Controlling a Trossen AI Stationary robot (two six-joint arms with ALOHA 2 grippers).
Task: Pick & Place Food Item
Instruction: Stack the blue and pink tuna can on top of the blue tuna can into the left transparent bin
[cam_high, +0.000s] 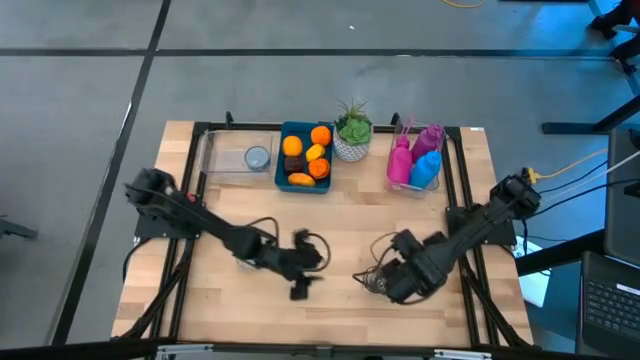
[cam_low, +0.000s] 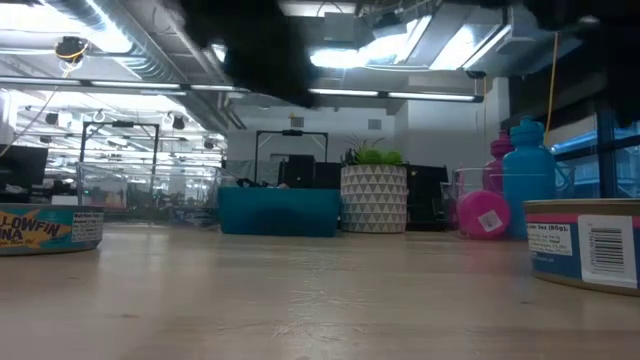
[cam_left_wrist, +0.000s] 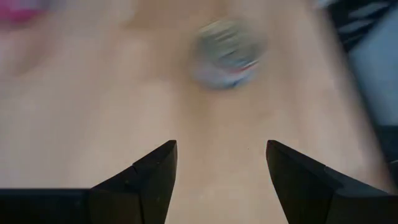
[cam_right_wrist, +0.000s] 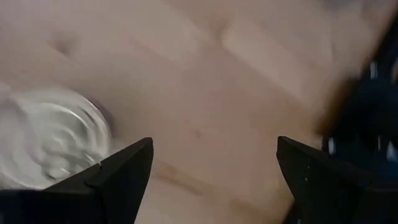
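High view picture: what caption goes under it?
Both arms hover over the wooden table; blue bin of food waits behind.

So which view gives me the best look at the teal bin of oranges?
The high view: the teal plastic bin shows from above with its orange fruit. The low view shows only its side wall; neither wrist view shows it.

You have open table (cam_high: 340, 215) mid-board; the bin (cam_high: 305, 158), plant (cam_high: 352, 132) and bottles (cam_high: 415, 160) block the far edge.
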